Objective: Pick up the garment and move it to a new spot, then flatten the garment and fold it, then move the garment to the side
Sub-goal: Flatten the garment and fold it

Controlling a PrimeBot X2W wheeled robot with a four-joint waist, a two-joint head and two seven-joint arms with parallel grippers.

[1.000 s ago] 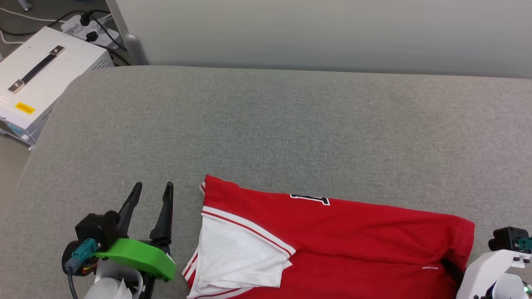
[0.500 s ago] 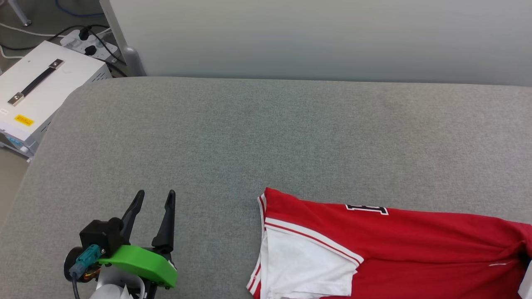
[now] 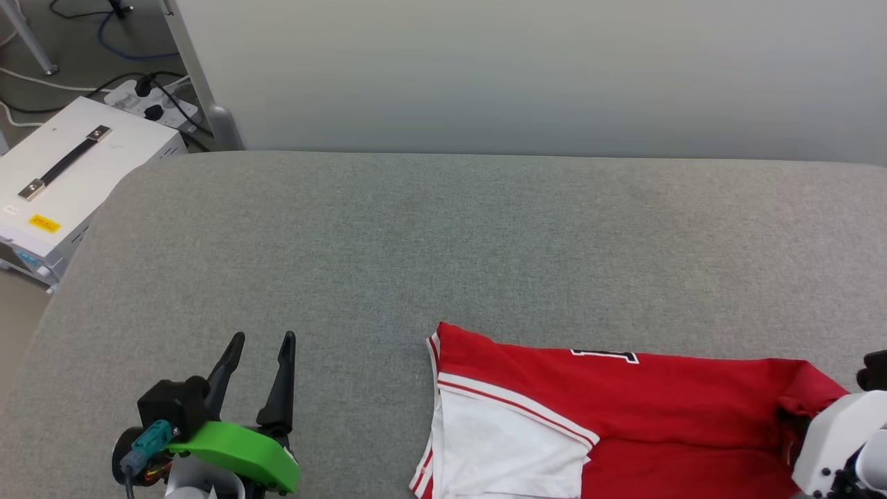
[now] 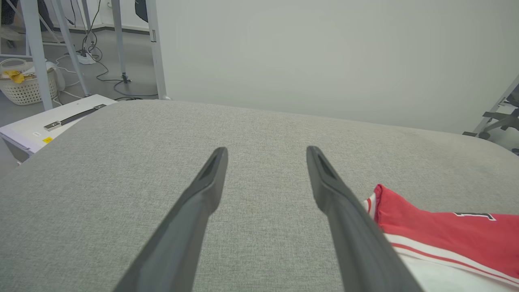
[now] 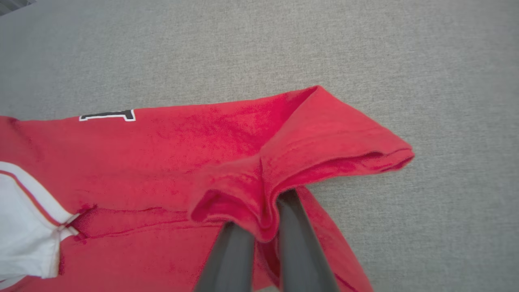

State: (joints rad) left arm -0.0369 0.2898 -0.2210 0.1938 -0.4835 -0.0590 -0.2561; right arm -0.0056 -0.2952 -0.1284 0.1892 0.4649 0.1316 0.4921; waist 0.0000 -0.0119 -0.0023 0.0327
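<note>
The garment [image 3: 624,409], red with a white sleeve and striped trim, lies folded on the grey table [image 3: 416,235] at the near right. A bit of black lettering shows on its far edge. My right gripper [image 5: 261,221] is shut on the garment's [image 5: 182,154] right end, and the red cloth there is lifted and bunched over its fingers. In the head view the right arm's white wrist [image 3: 831,436] sits at that bunched end. My left gripper [image 3: 262,338] stands open at the near left, well apart from the garment [image 4: 446,235], with nothing between its fingers [image 4: 202,194].
A white box with a black handle [image 3: 62,166] stands off the table's far left corner, with a power strip and cables [image 3: 149,104] behind it. A pale panel [image 3: 520,69] runs along the table's far edge. A laundry basket [image 4: 26,83] sits on the floor.
The garment has slid to the right across the table, away from my left gripper, and its right end has bunched up. The head camera has tilted up a little.
</note>
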